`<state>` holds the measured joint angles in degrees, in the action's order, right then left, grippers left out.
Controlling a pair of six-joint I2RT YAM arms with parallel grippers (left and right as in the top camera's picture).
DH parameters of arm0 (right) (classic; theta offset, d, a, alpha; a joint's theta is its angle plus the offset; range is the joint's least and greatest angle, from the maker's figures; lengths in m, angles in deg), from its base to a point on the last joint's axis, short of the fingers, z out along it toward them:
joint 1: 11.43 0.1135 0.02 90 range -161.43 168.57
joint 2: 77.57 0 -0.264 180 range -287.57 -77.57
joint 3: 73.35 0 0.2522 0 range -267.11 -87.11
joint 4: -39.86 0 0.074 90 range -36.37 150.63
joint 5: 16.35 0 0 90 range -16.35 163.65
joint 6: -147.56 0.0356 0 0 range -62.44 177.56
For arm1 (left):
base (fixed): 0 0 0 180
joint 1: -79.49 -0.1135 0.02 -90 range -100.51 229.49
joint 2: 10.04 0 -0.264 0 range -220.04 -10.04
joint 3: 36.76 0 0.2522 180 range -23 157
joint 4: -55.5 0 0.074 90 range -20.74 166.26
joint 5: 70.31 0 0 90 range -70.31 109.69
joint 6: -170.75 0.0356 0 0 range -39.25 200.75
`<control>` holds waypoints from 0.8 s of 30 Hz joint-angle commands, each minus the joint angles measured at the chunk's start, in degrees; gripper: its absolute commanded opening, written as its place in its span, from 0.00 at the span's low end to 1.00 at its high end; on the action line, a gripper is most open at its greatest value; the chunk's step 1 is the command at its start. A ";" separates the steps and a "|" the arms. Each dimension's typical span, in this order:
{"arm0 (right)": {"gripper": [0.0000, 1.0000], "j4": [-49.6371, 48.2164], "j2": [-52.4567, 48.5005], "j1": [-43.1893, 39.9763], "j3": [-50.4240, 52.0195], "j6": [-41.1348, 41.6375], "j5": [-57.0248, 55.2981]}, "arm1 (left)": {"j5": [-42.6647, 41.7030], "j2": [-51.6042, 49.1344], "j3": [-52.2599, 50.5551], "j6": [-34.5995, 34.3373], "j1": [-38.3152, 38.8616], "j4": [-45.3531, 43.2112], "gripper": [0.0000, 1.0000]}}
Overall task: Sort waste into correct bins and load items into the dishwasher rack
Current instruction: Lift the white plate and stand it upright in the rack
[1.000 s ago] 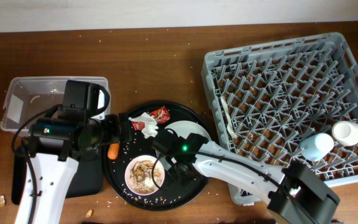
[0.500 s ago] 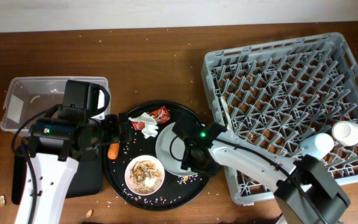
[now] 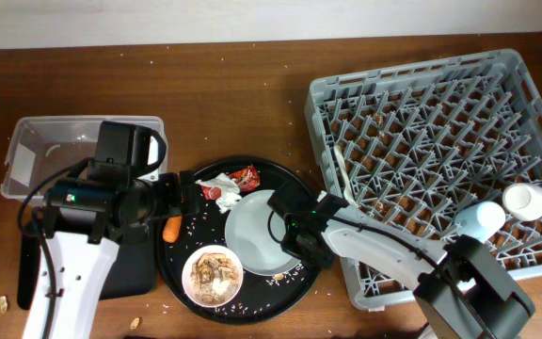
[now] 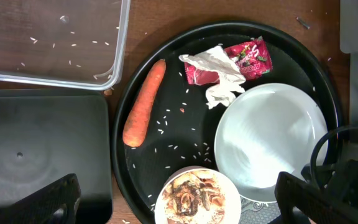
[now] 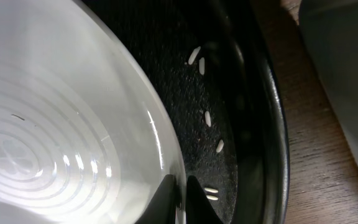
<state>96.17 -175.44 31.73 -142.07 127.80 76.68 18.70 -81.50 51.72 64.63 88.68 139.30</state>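
Now right claw (image 5: 179,190) pinches the plate (image 4: 272,137) rim; left claw (image 4: 182,202) gapes wide above the round tray (image 4: 173,81)

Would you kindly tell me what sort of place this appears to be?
Likely a mock dish-clearing station in a robot lab: a grey dishwasher rack, a round black tray carrying a plate and a dirty bowl, and a clear tub, all on a wooden table.

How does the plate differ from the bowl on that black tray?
The plate is larger and bare; the bowl is smaller and holds brown scraps. The right pincer pinches the plate's edge; neither pincer touches the bowl. The plate lies on the right side of the tray, the bowl at its front. Both are round, pale and on the tray.
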 commanded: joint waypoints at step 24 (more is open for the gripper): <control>0.04 19.52 0.11 -28.65 -40.09 -65.99 -64.28 | 0.81 0.83 0.00 -0.57 -0.15 -0.07 0.99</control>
<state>117.15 -173.73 3.62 -181.13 65.05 16.55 18.70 -81.50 51.72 64.63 88.68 139.28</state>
